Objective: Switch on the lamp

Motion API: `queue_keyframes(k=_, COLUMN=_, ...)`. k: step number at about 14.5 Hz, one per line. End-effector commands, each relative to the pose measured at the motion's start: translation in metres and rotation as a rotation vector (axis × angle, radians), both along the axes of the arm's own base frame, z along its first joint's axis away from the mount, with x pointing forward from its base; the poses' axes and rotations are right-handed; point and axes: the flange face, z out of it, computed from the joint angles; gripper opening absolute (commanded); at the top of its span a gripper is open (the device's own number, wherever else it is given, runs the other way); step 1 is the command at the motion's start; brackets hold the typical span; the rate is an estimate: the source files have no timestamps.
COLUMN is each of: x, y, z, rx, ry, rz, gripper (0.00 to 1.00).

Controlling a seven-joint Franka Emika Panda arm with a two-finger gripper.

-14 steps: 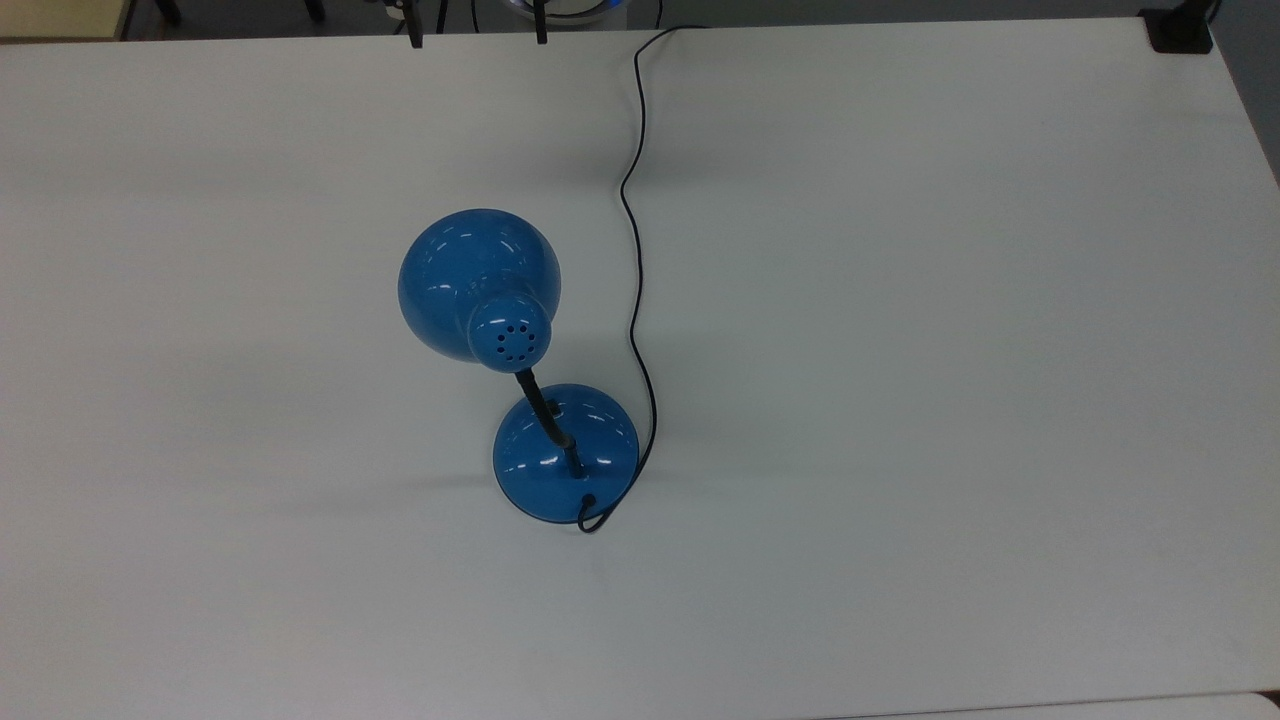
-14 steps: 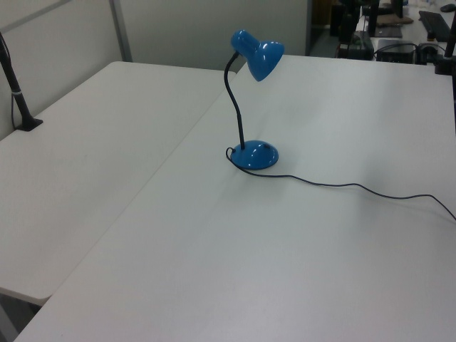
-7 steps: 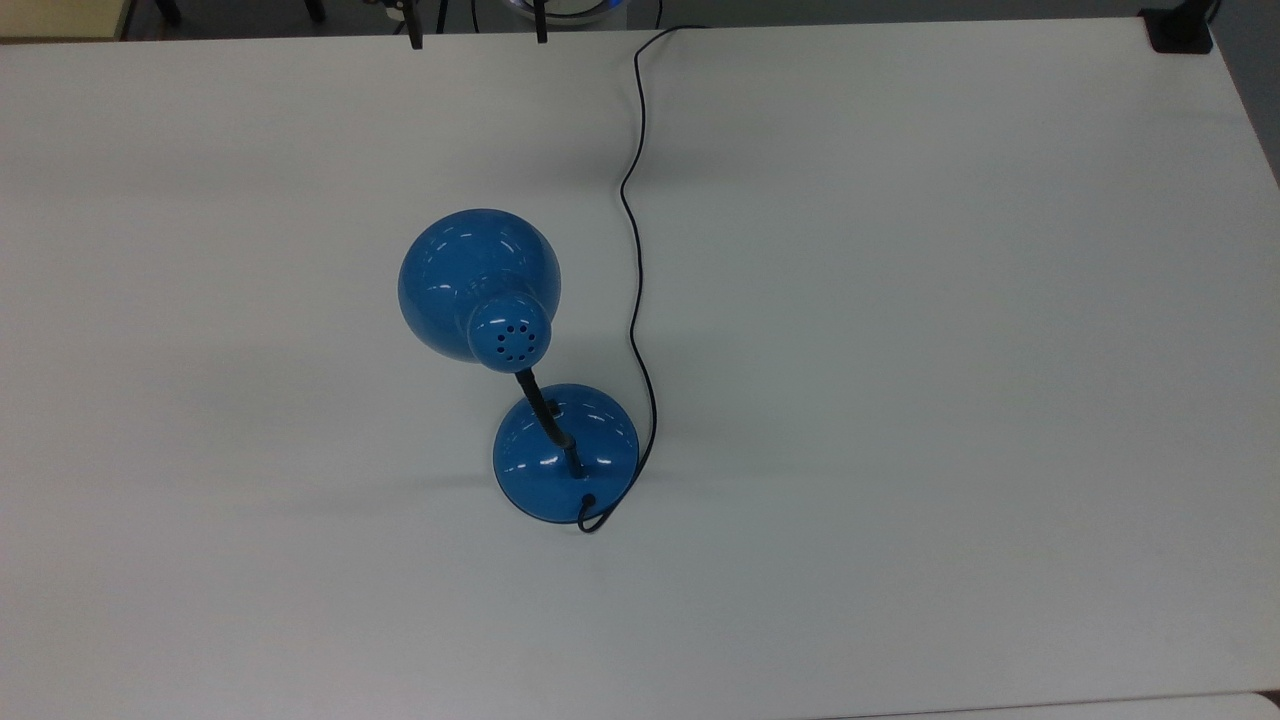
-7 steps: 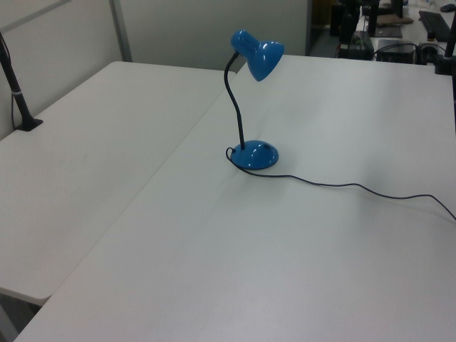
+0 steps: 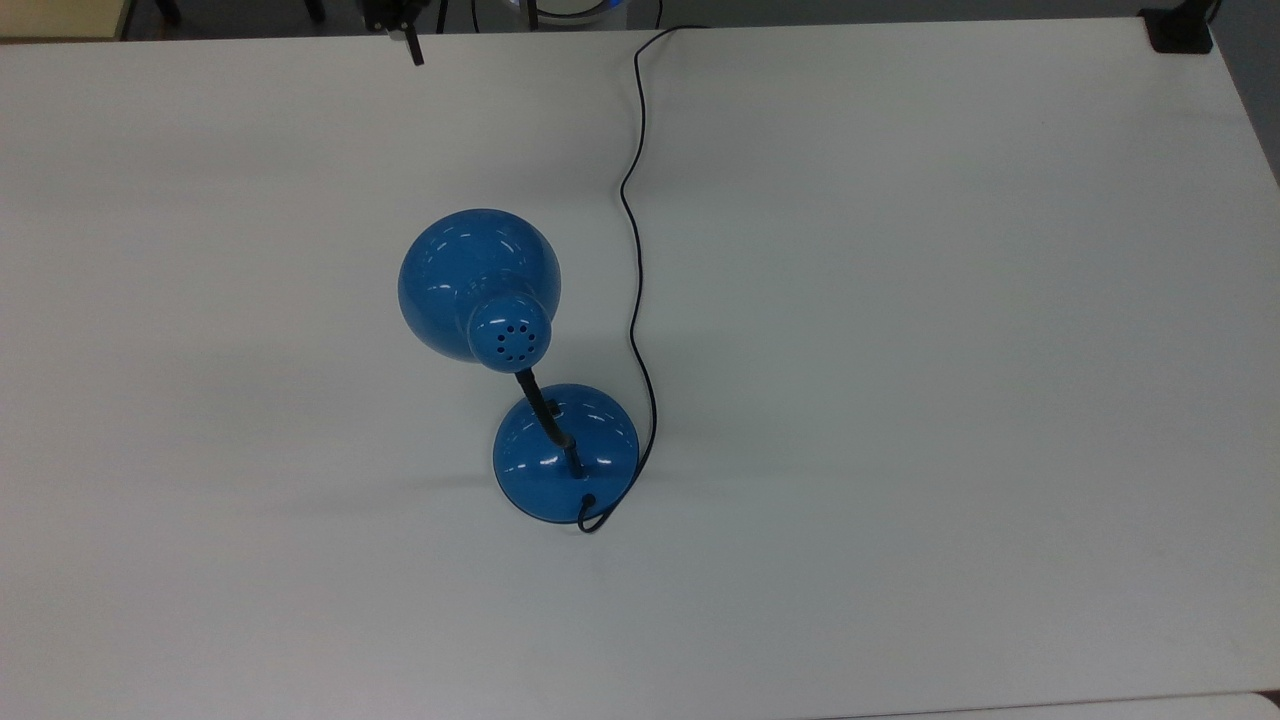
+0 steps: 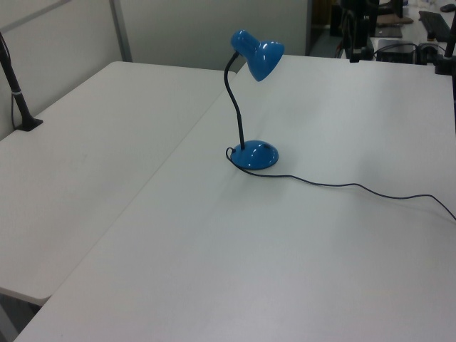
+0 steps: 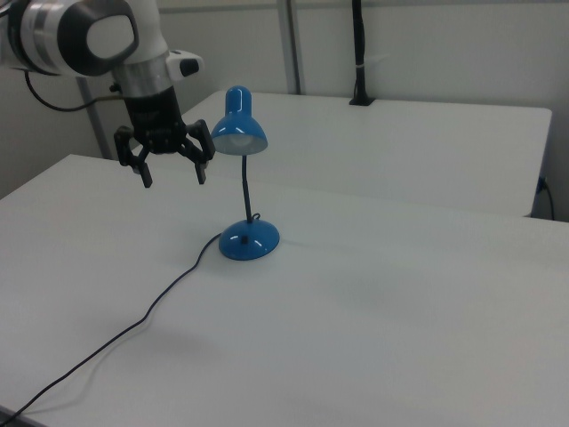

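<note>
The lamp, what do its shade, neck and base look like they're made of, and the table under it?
Lamp shade and base: probably painted metal, maybe hard plastic, gloss blue with sharp white glints. Neck: black flexible gooseneck that bends in a curve; covering unclear. Cord: thin black, likely plastic-sheathed. Table: matte off-white top, likely laminate, with soft shadows and no reflections.

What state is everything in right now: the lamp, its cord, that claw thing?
lamp: standing upright on the white table, shade tilted downward, not visibly lit.
cord: lying loose across the table, running from the lamp's base off the table edge.
gripper: open, fingers spread, empty, hanging in the air to the right view's left of the shade, touching nothing.
</note>
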Motion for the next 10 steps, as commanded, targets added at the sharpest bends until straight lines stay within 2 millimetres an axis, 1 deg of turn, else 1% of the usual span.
queue_keyframes(k=1, x=0.012, y=-0.009, z=-0.030, rx=-0.013, ry=-0.004, rz=0.028, gripper=1.00)
queue_keyframes(k=2, x=0.014, y=-0.010, z=-0.040, rx=-0.013, ry=-0.018, rz=0.028, gripper=0.95)
queue_keyframes(k=3, x=0.016, y=-0.010, z=-0.047, rx=-0.010, ry=-0.032, rz=0.024, gripper=0.84)
queue_keyframes(k=5, x=0.019, y=-0.009, z=-0.061, rx=0.001, ry=-0.045, rz=0.010, gripper=0.39)
queue_keyframes(k=6, x=0.021, y=-0.009, z=-0.070, rx=0.008, ry=-0.041, rz=-0.007, gripper=0.20)
queue_keyframes(k=7, x=0.025, y=-0.007, z=-0.078, rx=0.014, ry=-0.046, rz=-0.028, gripper=0.05)
queue_keyframes(k=8, x=0.032, y=-0.004, z=-0.088, rx=0.016, ry=-0.052, rz=-0.040, gripper=0.00)
queue_keyframes(k=10, x=0.043, y=0.000, z=-0.112, rx=0.018, ry=-0.068, rz=-0.061, gripper=0.00)
